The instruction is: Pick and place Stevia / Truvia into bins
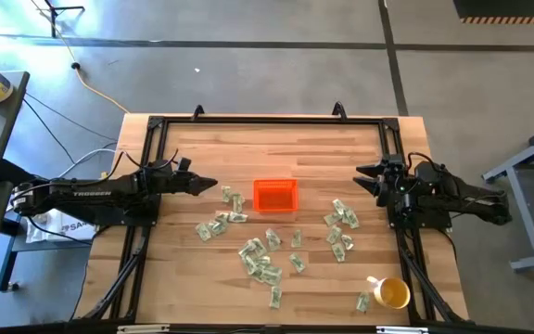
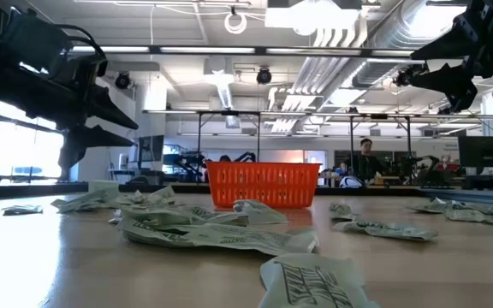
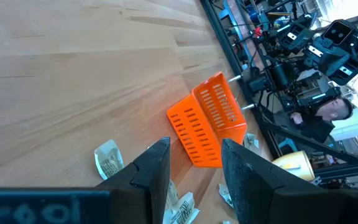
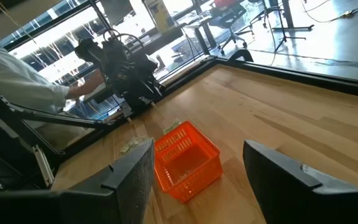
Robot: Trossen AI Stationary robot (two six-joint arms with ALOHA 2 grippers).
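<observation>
Your bin [image 1: 275,196] sits square to the table edges just up from the table's [image 1: 248,148] centre, and nothing shows inside it. The packets [image 1: 260,262] lie loose on the wood, none in the bin: one cluster at the bin's 7 o'clock, a bigger one at 6 o'clock, another at 4 o'clock, and a single one beside the yellow mug [image 1: 390,293] at 5 o'clock. Their long axes point every way, with no common heading. Green print shows on them, but you cannot read it in any view.

Your left gripper [image 1: 209,186] hangs above the table at the bin's 9 o'clock, pointing toward it, fingers [image 3: 157,168] parted and holding nothing. The arm behind it carries white lettering, unreadable here. Your right gripper [image 1: 361,176] hangs at 3 o'clock, also aimed at the bin, fingers [image 4: 132,171] spread and empty.
</observation>
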